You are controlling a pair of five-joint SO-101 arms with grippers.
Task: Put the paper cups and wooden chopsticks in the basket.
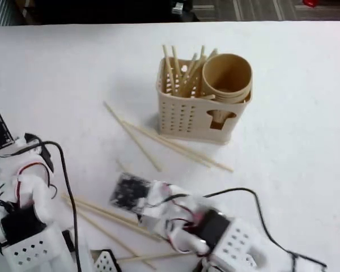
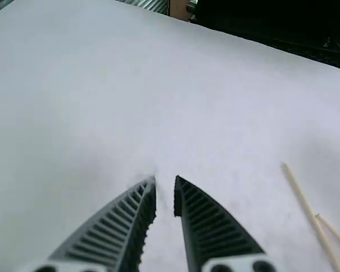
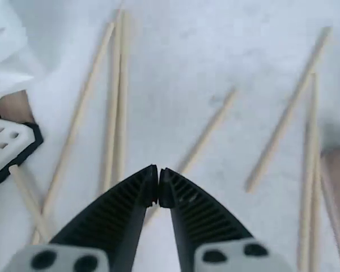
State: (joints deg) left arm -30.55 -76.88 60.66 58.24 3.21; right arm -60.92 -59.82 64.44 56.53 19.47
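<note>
The beige perforated basket stands mid-table and holds stacked paper cups and several upright wooden chopsticks. Loose chopsticks lie in front of the basket, and more chopsticks lie between the two arms. My right gripper is shut, low over the table, its tips just above the end of a single chopstick, with a group of chopsticks beside it. My left gripper hovers over bare table with a narrow gap between its fingers; two chopstick ends lie off to one side.
The left arm's white body sits at the near left corner, and the right arm's body is near the front edge with a black cable. A white perforated part is close to the right gripper.
</note>
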